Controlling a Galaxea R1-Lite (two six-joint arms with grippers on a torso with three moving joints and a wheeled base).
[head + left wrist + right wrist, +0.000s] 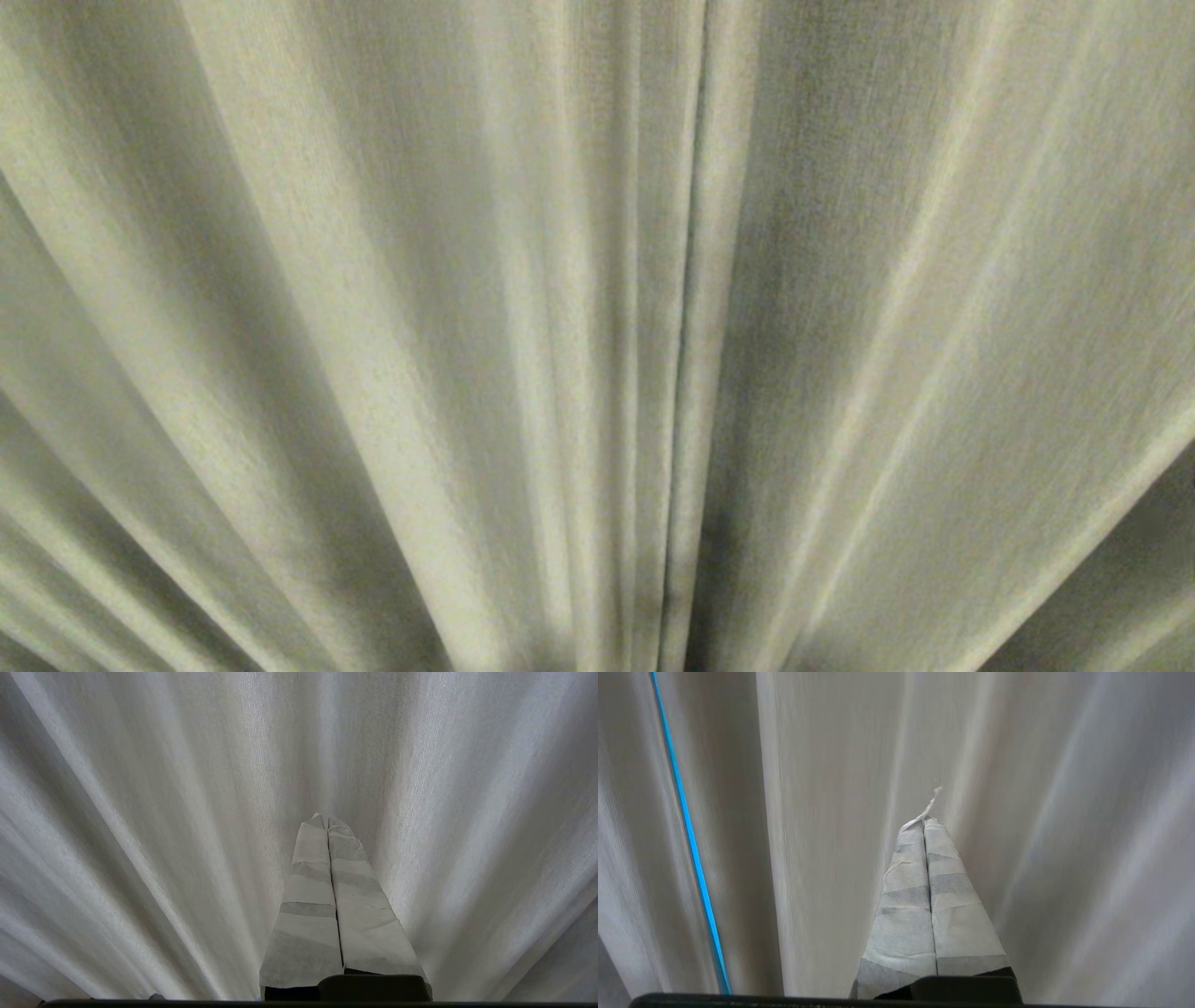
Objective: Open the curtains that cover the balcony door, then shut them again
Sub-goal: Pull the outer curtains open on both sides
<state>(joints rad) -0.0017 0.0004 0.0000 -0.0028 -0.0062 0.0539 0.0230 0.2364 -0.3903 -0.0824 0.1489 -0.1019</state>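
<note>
Curtains (373, 327) fill my whole head view, hanging fully drawn, so the balcony door is hidden behind them. The seam where the two panels meet (695, 280) runs just right of centre. My left claw (326, 820) is clenched on nothing, pointing at the folds. My right claw (923, 822) is likewise clenched and empty, tip close to the fabric; whether it touches I can't tell. A thin blue line (691, 849) shows at a curtain edge in the right wrist view, probably a gap. My plan: push the closed right claw into that seam, hook one panel's edge, sweep sideways slowly and level so the fabric bunches instead of slipping off.
</note>
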